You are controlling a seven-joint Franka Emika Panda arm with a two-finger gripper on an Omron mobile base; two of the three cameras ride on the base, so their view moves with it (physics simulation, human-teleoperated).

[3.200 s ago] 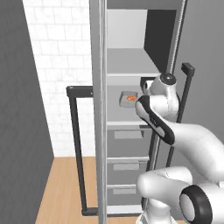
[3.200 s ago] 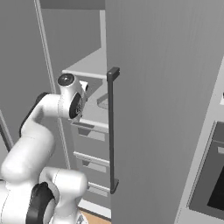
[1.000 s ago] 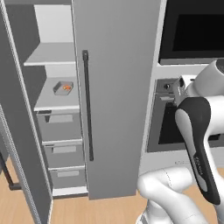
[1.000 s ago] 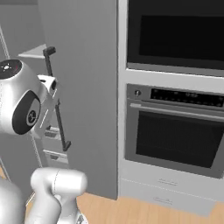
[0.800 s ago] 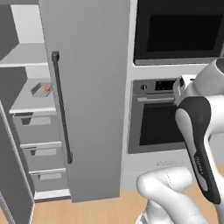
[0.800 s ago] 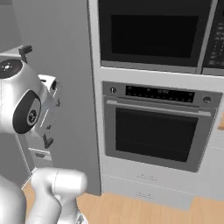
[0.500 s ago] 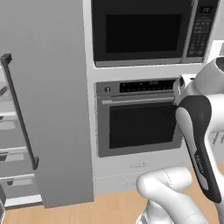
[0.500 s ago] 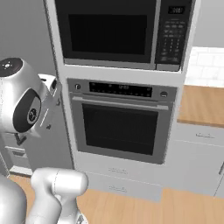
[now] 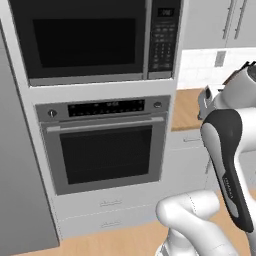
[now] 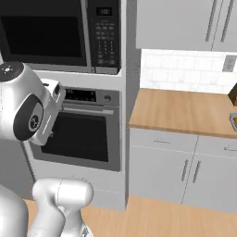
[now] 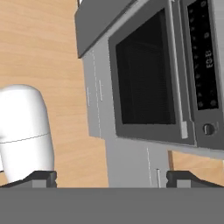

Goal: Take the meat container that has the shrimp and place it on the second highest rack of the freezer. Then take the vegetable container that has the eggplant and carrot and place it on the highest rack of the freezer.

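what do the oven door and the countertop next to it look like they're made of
The oven door looks like brushed grey metal around a dark, glassy window, judging by its flat matte frame and black pane. The countertop looks like light wood or a wood-look laminate: tan with faint grain streaks. It is a render, so both are guesses.

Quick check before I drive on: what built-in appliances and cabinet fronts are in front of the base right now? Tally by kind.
Microwave: 1
Wall oven: 1
Drawers under the oven: 2
Lower cabinet doors under the wooden counter: 2
Upper cupboard doors: 2
Drawers under the wooden counter: 2
Total: 10
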